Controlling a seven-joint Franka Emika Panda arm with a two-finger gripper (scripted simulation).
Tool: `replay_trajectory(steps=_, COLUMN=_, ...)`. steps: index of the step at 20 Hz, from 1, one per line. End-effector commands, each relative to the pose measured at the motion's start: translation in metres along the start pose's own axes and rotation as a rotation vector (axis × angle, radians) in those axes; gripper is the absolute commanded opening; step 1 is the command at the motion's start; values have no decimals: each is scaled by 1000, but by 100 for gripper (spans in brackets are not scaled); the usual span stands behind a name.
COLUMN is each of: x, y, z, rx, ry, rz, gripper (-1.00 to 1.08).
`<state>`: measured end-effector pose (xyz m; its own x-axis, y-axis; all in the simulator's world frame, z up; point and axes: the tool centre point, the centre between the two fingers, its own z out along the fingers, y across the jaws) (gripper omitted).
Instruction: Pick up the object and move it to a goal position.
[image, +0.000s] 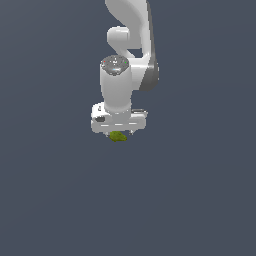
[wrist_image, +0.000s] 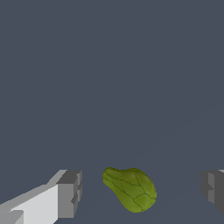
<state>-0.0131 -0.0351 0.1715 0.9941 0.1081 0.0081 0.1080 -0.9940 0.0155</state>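
The object (wrist_image: 130, 189) is a small yellow-green lump with faceted sides. In the wrist view it lies between my two fingers, with a clear gap on each side. One finger (wrist_image: 69, 194) and the other finger (wrist_image: 213, 190) stand wide apart, so my gripper (wrist_image: 141, 192) is open and touches nothing. In the exterior view the object (image: 118, 136) pokes out just under the white hand, and my gripper (image: 119, 133) points straight down over it. The fingertips are mostly hidden there by the hand body.
A plain dark grey-blue floor (image: 60, 200) fills both views. The white arm (image: 131, 40) rises behind and above the hand. No other objects or goal marker show.
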Motion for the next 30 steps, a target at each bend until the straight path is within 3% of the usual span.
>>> replay_trajectory(steps=1, x=-4, y=1, z=5, rx=0, ry=-1, rz=-47, gripper=100)
replay_trajectory(steps=30, x=-71, y=13, z=69, rx=13, ry=-3, rz=-760, gripper=100)
